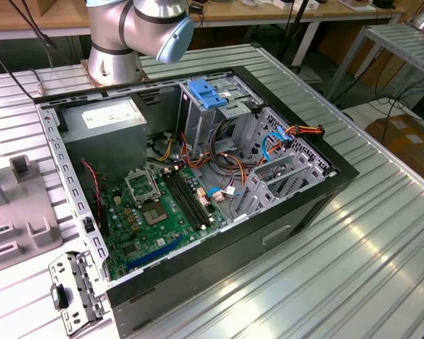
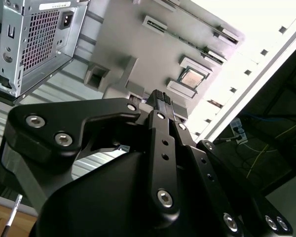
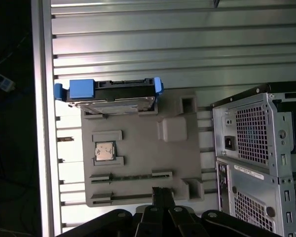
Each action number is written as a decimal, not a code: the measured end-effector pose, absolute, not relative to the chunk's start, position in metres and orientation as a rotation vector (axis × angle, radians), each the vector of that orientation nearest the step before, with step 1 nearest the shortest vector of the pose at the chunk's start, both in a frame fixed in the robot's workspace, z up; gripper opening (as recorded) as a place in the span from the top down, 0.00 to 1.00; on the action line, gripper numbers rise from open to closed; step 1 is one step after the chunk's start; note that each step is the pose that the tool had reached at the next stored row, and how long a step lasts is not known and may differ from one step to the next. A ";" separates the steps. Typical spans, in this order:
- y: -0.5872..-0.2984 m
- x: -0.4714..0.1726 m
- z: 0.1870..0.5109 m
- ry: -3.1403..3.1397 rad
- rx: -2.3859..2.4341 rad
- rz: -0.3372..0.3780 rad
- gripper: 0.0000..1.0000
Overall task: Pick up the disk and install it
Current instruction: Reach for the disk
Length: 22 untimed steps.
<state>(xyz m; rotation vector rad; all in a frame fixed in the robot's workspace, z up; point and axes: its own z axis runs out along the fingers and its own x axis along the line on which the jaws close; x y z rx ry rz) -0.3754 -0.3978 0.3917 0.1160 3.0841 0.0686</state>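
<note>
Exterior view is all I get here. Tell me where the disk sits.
Observer: In the first wrist view the disk stands on edge at one end of the grey fixture plate, outside the computer case.
Operator: Report the end effector.
Observer: The end effector is near the plate's opposite end, apart from the disk, shut on nothing.
Operator: Say what else the plate holds.
Observer: A square processor chip lies in one of its pockets.
</note>
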 end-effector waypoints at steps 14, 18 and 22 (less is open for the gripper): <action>-0.397 -0.383 0.391 3.084 0.116 0.069 0.89; -0.397 -0.386 0.391 3.084 0.116 0.069 0.89; -0.397 -0.389 0.391 3.084 0.116 0.069 0.89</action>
